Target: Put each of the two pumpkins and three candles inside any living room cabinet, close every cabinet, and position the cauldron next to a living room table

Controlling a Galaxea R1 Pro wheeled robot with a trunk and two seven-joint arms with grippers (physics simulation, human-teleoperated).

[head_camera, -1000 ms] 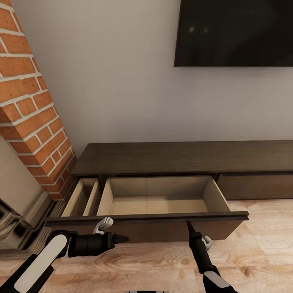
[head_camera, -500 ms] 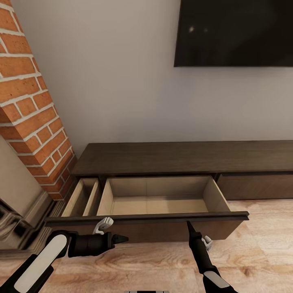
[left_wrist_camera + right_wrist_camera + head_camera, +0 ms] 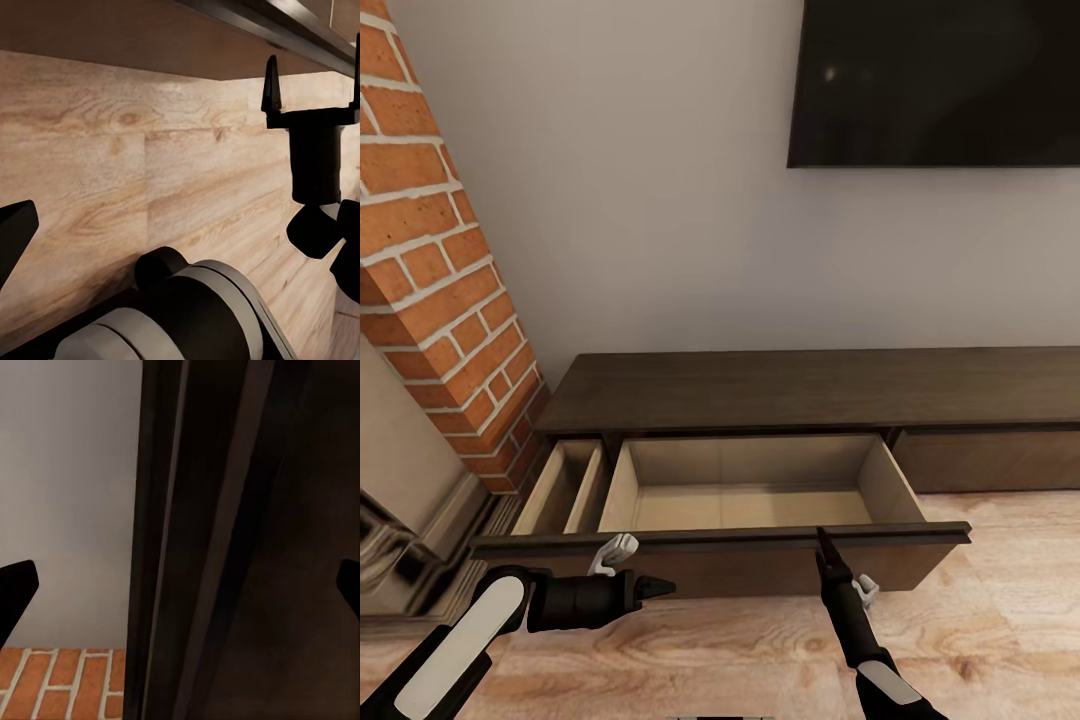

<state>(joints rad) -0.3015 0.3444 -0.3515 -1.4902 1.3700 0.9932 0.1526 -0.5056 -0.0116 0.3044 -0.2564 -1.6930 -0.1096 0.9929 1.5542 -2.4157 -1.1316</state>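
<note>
At the far left of the head view a red brick column (image 3: 435, 260) rises beside a pale wall (image 3: 660, 200), with a glossy grey ledge (image 3: 400, 560) at its foot. Next to it stands the cabinet (image 3: 810, 390), a low dark-brown unit along the wall, with a wide drawer (image 3: 750, 495) pulled out over the wooden floor (image 3: 1000, 630). The drawer's light-coloured interior holds nothing, and a narrow side compartment (image 3: 565, 485) lies at its left end.

The left gripper (image 3: 656, 588) hovers low in front of the drawer's dark front panel, pointing to the right and grasping nothing. Its fingers are parted wide, since one finger shows in the left wrist view at each side edge of the frame.

Further right, the right gripper (image 3: 822, 545) points up at the drawer's front edge, its tip at the rim. The right wrist view shows both of its fingertips (image 3: 16, 592) spread wide at the frame's two sides, with the dark edge of the drawer between them and nothing clamped. A dark screen (image 3: 935, 80) hangs on the wall above the cabinet's right part.
</note>
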